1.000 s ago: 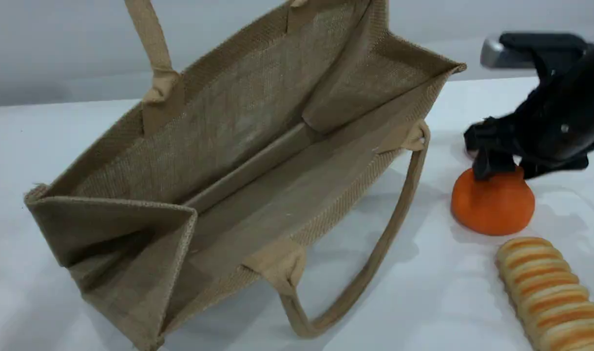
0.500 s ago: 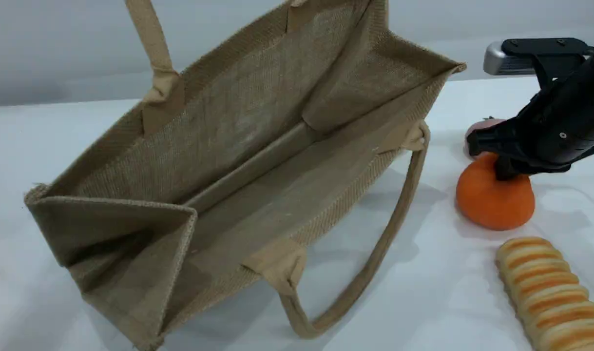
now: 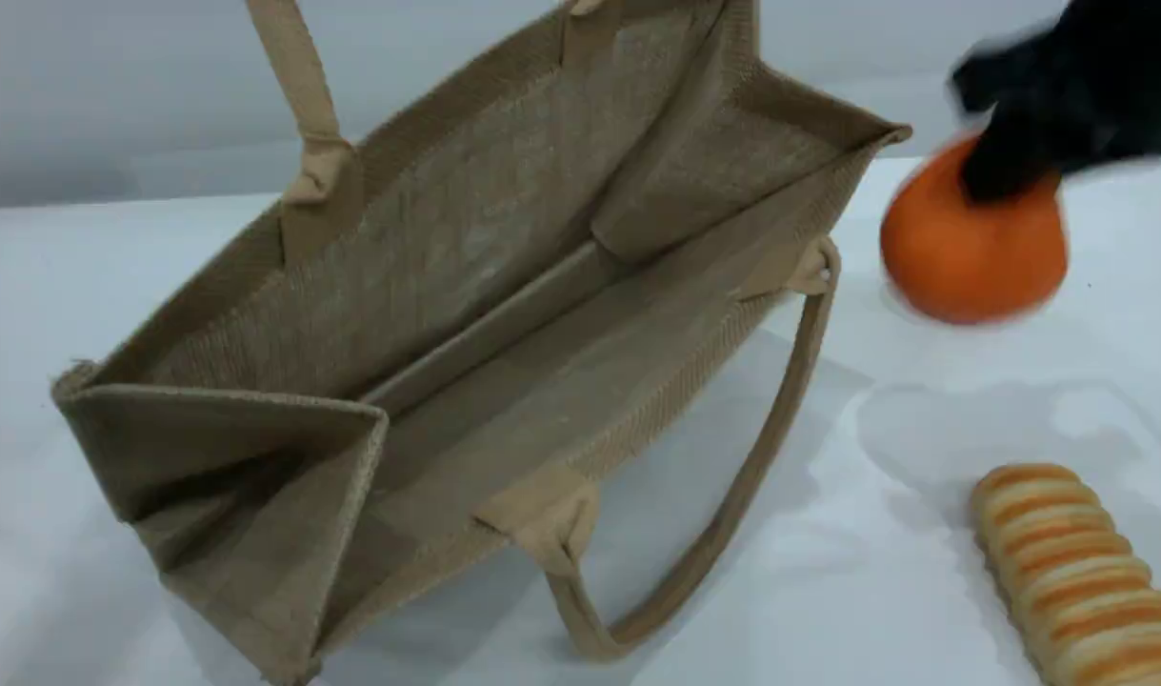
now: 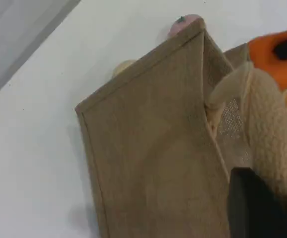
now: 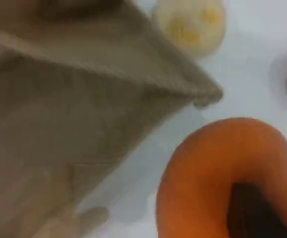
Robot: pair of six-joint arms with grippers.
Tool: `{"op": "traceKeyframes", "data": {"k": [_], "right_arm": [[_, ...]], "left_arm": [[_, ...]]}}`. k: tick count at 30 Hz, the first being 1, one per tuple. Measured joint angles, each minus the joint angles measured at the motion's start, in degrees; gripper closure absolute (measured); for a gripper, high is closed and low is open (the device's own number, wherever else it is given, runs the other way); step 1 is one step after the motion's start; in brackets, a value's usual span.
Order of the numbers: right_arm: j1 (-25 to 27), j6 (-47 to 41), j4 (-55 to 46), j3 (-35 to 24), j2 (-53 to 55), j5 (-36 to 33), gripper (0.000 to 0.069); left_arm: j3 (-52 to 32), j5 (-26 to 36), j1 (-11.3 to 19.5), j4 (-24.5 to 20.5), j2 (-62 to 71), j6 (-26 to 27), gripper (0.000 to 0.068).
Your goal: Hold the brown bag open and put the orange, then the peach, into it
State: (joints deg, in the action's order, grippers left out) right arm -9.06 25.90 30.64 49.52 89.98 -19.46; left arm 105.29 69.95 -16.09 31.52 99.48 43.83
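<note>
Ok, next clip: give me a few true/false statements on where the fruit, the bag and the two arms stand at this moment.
1. The orange is lifted off the table in the right gripper. True.
2. The orange is already inside the brown bag. False: it hangs to the right of the bag's open mouth, outside it.
3. The left gripper holds one beige handle of the bag. True.
4. The peach lies in the bag. False: it sits on the table beyond the bag's far corner.
5. The ribbed loaf is held by the right gripper. False: it lies on the table at the near right.
</note>
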Motion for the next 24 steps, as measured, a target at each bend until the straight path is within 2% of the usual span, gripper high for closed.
{"op": "traceKeyframes", "data": {"k": [6,11,15,20,24], "right_arm": [[-0.06,-6.11,-4.36,0.00,-10.26,-7.68,0.0657],[-2.83,-2.08,2.56,0.00,-14.11,-10.55,0.0657],[-9.62,-0.07,8.39,0.00,-12.73,-6.41,0.0657],[-18.78,-0.07,11.99,0.05,-8.26,2.25,0.0657],[-23.00,-0.07,12.09,0.23,-3.37,9.32,0.0657]], "left_arm": [[0.00,0.00,0.00,0.12,0.06,0.00,0.0596],[0.00,0.00,0.00,0.16,0.06,0.00,0.0596],[0.00,0.00,0.00,0.16,0.06,0.00,0.0596],[0.00,0.00,0.00,0.16,0.06,0.00,0.0596],[0.00,0.00,0.00,0.16,0.06,0.00,0.0596]]}}
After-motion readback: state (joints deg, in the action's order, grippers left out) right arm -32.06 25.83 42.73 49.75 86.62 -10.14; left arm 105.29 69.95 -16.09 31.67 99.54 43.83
